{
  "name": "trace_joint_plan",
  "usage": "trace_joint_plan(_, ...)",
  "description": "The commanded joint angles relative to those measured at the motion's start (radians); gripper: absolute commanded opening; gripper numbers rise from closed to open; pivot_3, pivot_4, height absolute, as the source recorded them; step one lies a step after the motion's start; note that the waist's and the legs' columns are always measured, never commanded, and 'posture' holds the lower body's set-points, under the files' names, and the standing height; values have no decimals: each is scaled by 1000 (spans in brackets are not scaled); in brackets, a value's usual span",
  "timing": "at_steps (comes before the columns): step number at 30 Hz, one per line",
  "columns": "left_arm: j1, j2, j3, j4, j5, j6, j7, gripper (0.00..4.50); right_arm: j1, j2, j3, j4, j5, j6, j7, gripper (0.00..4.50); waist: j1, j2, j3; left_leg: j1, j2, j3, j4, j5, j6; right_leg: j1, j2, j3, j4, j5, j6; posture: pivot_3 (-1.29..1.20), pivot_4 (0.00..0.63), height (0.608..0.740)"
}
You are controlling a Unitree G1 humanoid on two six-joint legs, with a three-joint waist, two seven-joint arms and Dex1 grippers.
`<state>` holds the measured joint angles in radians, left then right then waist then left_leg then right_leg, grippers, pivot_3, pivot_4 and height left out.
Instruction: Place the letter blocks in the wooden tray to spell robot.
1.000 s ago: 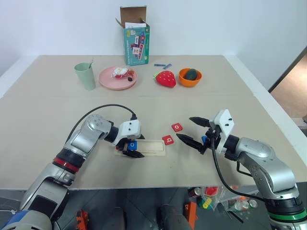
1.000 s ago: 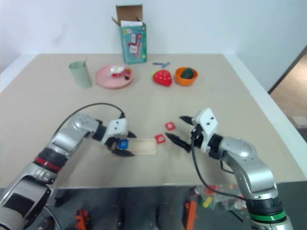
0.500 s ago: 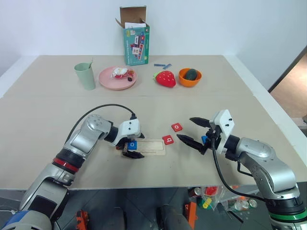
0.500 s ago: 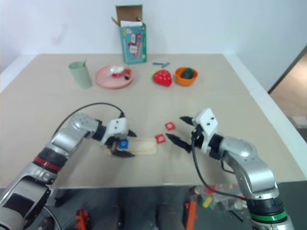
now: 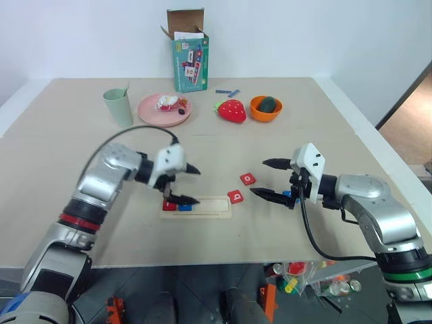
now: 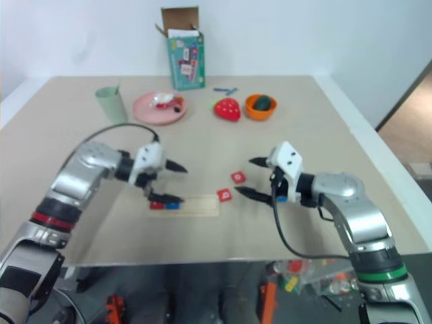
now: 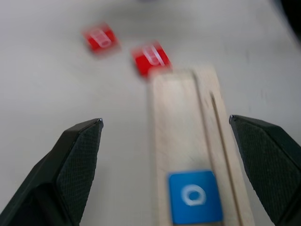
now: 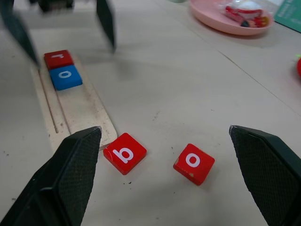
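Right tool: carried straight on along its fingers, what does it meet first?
Most likely the red o block, lying on the table off the wooden tray end, between the open right tool fingers' lines. The red b block sits beside it; depth is uncertain.

Three red letter blocks (image 8: 124,153), perhaps two blue (image 8: 66,77); one wooden tray (image 8: 82,110).

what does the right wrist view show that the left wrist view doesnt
Right wrist view alone: the red r block seated in the wooden tray ahead of the blue o block, the pink plate, and the open left gripper above the tray's end. Left wrist view alone: nothing extra beyond a closer look along the tray groove. Both share the tray, the blue o, and the red b block and red o block lying loose on the table.
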<state>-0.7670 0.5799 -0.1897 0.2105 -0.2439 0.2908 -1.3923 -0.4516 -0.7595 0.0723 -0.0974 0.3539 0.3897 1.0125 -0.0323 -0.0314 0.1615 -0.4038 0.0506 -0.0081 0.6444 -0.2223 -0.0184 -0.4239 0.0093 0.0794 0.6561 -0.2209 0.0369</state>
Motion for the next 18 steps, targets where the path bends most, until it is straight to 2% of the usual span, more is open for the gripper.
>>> trace_joint_plan(1,43,37,66,-91,-97,70,-25,4458,-69,-15,39,89,-49,-79,92,4500,-3,0,0,0,0,0,0,0,0,0,0,0,0,0,0,0,150,740)
trace_joint_plan(5,169,44,124,-212,-166,150,56,4458,-133,-2,97,173,-93,-145,178,4500,-11,1,0,0,0,1,-1,-1,1,-1,0,1,0,-1,0,0,150,740)
trace_joint_plan(11,387,46,165,-427,-193,188,193,4458,-203,39,159,273,-142,-232,271,4500,-15,1,1,1,1,0,-1,-1,1,-1,1,0,2,-2,-1,0,150,740)
trace_joint_plan(18,493,57,211,-547,-226,240,315,4458,-308,129,213,434,-202,-324,331,4500,-16,1,1,3,1,0,3,0,0,-1,1,1,8,-2,-2,0,150,740)
